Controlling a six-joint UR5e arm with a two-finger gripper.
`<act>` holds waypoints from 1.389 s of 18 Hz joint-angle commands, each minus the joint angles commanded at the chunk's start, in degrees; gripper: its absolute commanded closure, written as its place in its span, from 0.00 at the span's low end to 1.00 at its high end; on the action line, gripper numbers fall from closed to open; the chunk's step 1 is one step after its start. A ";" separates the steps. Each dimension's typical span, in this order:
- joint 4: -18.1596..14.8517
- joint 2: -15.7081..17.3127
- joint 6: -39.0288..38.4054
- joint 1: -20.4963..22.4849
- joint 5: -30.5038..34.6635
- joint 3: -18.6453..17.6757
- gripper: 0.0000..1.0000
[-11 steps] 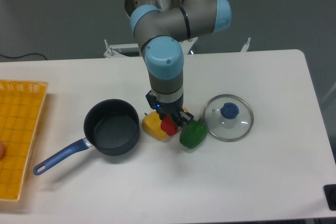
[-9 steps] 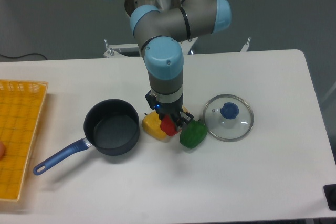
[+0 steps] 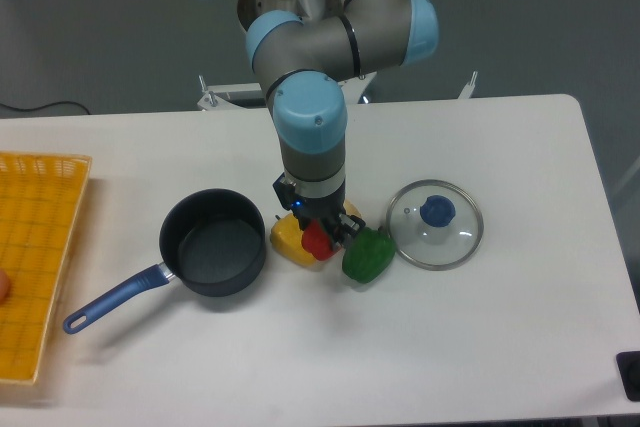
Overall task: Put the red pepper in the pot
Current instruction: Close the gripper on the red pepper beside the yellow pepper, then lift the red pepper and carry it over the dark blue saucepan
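Three toy peppers are seen near the middle of the white table (image 3: 520, 327), just right of the pot (image 3: 213, 242). The red pepper (image 3: 317, 241) is found between the yellow pepper (image 3: 289, 240) on its left and the green pepper (image 3: 366, 255) on its right. The gripper (image 3: 322, 234) is holding the red pepper, with its dark fingers seen at either side of it. The pepper is seen outside the pot; whether it rests on the table cannot be told.

The pot is shown upright with a dark interior in which nothing is visible, and its long blue handle (image 3: 112, 300) is pointed toward the lower left. A round glass lid (image 3: 434, 223) with a blue knob is laid flat on the table to the right of the green pepper, close beside it. A yellow basket (image 3: 40, 247) is placed at the table's left edge, and a small pale object is glimpsed at its far left border, too cropped to be identified.
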 joint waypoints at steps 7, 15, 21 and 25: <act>0.18 0.44 -5.79 -2.10 -1.58 0.09 0.45; 0.26 -0.09 -14.50 -8.61 -1.49 -0.44 0.45; 0.26 -0.35 -17.84 -12.12 -1.15 -1.14 0.44; 0.52 -1.75 -20.38 -14.32 -1.14 -1.67 0.42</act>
